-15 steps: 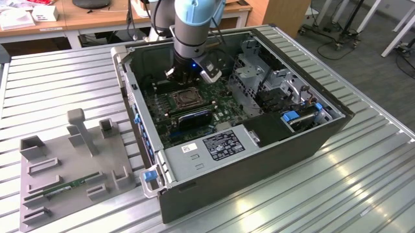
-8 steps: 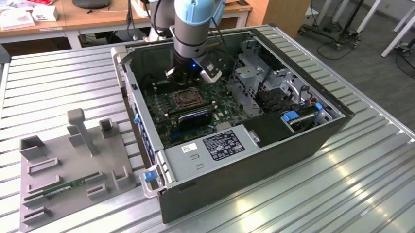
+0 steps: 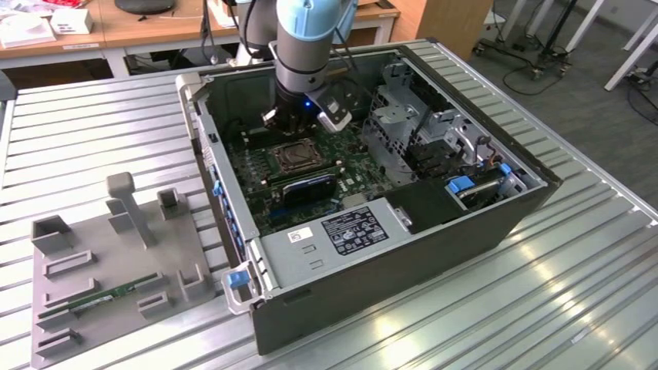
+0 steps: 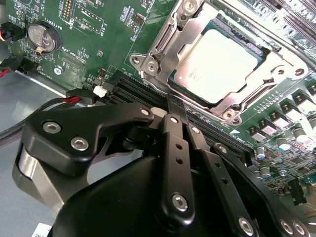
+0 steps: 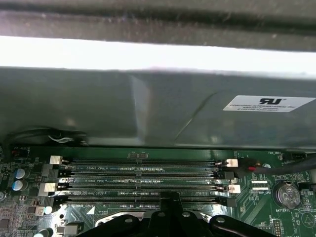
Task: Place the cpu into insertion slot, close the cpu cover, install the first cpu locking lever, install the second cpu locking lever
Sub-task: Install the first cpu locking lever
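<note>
CPU (image 4: 217, 64) seated in the motherboard socket, cpu cover (image 4: 163, 47) shut over it.

Exterior view — the gripper (image 3: 291, 123) hangs inside the open computer case (image 3: 411, 254), just above the socket. Second wrist view — its fingers (image 4: 176, 106) meet, pinched together on nothing, beside the cover's edge. First wrist view — memory slots (image 5: 143, 180) lie past the fingertips.

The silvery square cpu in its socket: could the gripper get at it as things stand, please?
Probably yes. The silver-topped square cpu sits in the socket, its top showing through the silver metal cpu cover frame. The black gripper is close beside the socket, with nothing between them.
</note>
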Controlling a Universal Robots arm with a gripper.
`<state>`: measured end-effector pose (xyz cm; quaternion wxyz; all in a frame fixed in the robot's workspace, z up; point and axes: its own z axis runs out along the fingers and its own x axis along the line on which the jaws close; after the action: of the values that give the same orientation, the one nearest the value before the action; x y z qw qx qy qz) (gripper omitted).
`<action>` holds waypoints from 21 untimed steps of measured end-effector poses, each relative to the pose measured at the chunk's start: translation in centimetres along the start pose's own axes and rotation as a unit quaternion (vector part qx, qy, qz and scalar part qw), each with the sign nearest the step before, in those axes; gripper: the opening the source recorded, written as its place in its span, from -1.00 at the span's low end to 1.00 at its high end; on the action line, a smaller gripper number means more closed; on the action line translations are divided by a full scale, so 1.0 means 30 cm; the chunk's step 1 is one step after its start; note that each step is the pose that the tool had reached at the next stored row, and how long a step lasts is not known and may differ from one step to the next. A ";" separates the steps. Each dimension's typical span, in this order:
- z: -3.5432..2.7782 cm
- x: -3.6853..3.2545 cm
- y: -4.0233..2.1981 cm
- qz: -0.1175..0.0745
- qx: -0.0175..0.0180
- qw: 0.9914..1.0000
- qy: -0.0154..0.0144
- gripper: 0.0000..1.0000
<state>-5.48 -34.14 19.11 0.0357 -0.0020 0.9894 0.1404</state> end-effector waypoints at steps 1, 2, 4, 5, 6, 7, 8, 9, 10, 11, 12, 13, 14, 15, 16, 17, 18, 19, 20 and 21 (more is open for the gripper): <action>0.002 -0.001 0.000 0.000 0.000 1.000 0.000 -0.79; 0.004 -0.001 -0.001 0.000 0.000 1.000 0.000 -0.79; 0.005 0.000 -0.002 0.000 0.000 1.000 0.000 -0.79; 0.005 0.000 -0.002 0.000 0.000 1.000 0.000 -0.79; 0.005 0.000 -0.002 0.000 0.000 1.000 0.000 -0.79; 0.005 0.000 -0.002 0.000 0.000 1.000 0.000 -0.79; 0.006 0.000 -0.001 0.000 0.000 1.000 0.000 -0.79; 0.006 -0.001 0.000 0.000 -0.001 1.000 0.000 -0.79; 0.006 -0.001 0.001 0.000 -0.002 1.000 0.000 -0.79; 0.007 -0.001 0.002 0.000 -0.003 1.000 0.000 -0.79; 0.007 0.000 0.003 0.000 -0.003 1.000 0.000 -0.79; 0.007 0.000 0.004 0.000 -0.004 1.000 0.000 -0.79; 0.007 0.000 0.004 0.000 -0.006 1.000 0.000 -0.79; 0.007 0.000 0.004 0.000 -0.007 1.000 0.000 -0.79; 0.007 0.000 0.005 0.001 -0.008 1.000 0.000 -0.79; 0.006 -0.001 0.005 0.001 -0.009 1.000 0.000 -0.79; 0.003 -0.001 0.007 0.001 -0.010 1.000 -0.001 -0.79; -0.002 -0.001 0.008 0.001 -0.011 1.000 -0.001 -0.79; -0.009 -0.002 0.010 0.001 -0.011 1.000 0.000 -0.79; -0.016 -0.002 0.012 0.001 -0.011 1.000 0.000 -0.79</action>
<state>-5.45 -33.94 19.68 0.0359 -0.0017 0.9878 0.1512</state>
